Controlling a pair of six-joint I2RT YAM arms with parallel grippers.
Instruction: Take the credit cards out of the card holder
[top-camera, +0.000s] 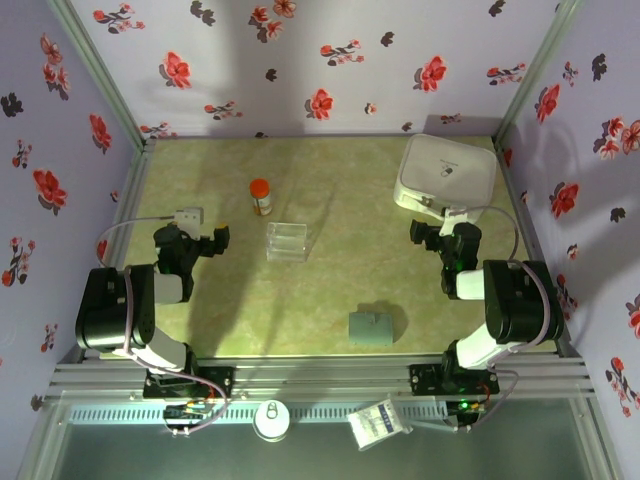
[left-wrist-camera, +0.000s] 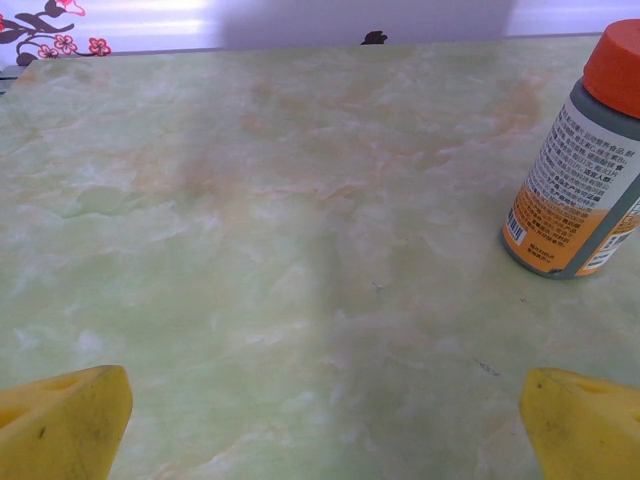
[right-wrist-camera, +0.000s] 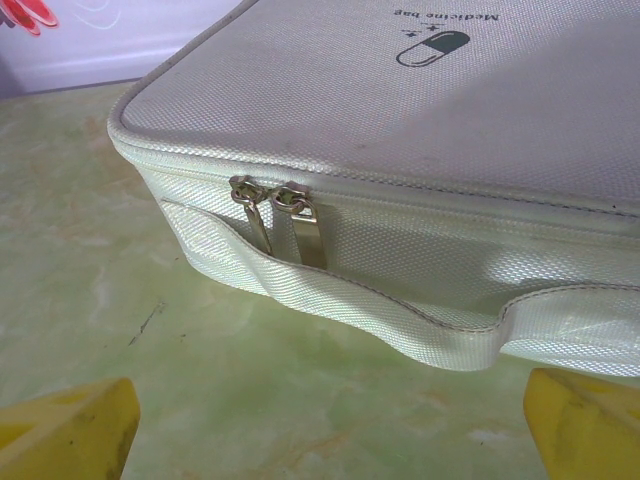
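While both stand wide open and empty, the left pincer (left-wrist-camera: 322, 425) hovers near an orange-capped bottle (left-wrist-camera: 575, 160) and the right pincer (right-wrist-camera: 325, 425) faces a white zipped bag (right-wrist-camera: 400, 120); the grey card holder (top-camera: 372, 328) lies near the counter (top-camera: 330, 290) front edge, apart from both.

Seemingly grey-blue card holder (top-camera: 370, 328); orange bottle cap (top-camera: 260, 186).

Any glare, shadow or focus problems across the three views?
Top external: the card holder throws a soft shadow rightward. Left wrist: glare strip above the table's far edge; orange-capped bottle sharp, yellow fingertips soft. Right wrist: white bag sharp, its top partly shaded.
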